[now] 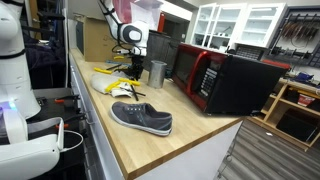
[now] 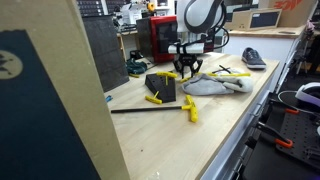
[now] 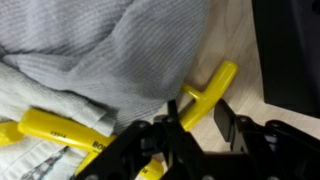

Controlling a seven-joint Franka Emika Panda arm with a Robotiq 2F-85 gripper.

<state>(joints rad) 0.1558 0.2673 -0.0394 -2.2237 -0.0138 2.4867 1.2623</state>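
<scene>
The pincer enters from the bottom of the wrist view. Its black fingers are partway closed, one on each side of the yellow T-handle tool. The tool lies slanted on the wooden surface, right of centre. A strip of wood shows between the handle and the right-hand finger, and I cannot tell whether the tool is actually pinched.

A grey fabric item fills the upper left and overlaps the tool's shaft. A second yellow handle lies at the lower left.

In both exterior views the pincer hangs low over this pile. In an exterior view a metal cup stands just to its right, a red-and-black microwave sits further right, and a grey shoe lies apart at lower centre.
</scene>
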